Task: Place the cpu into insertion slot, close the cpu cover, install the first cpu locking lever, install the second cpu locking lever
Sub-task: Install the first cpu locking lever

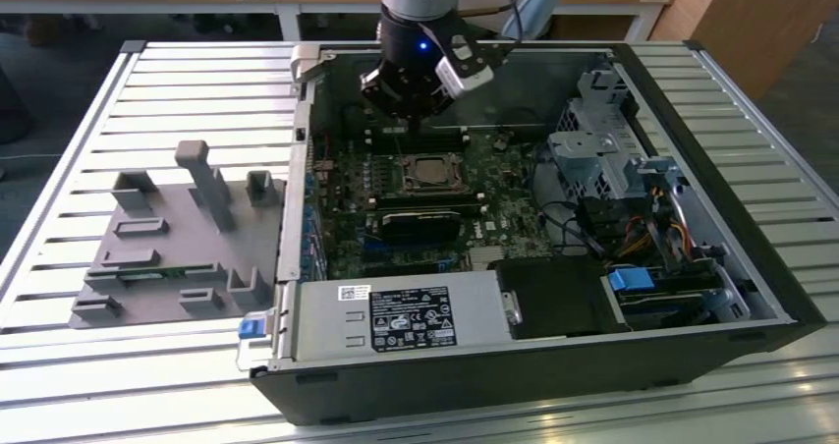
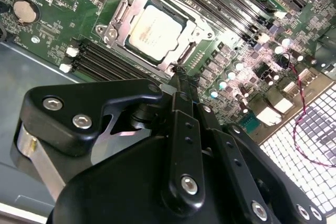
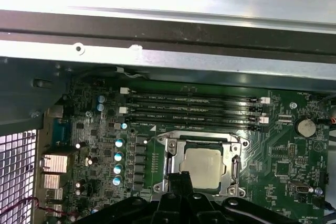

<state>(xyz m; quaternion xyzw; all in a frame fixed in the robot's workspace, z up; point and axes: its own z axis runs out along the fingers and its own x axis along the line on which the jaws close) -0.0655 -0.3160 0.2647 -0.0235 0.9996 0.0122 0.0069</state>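
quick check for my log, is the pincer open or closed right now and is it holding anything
Pincer: closed, nothing visibly held; its tip is close to the edge of the square silvery metal cpu cover.

Soft, even light is falling from above in the exterior view, brightening the pale slatted worktop (image 1: 157,81), while the inside of the computer case (image 1: 525,380) is sitting in shade. A small blue lamp (image 1: 422,44) is glowing on the arm (image 1: 417,2). In the first wrist view, glare is washing the metal case wall (image 3: 168,3) almost white, and a perforated vent (image 3: 16,166) is shining brightly. In the second wrist view the cpu (image 2: 155,30) is catching a pale sheen. The black end effector (image 2: 181,77) is lying in shadow with a pinkish glint on its metal, and the same vent is glowing white.
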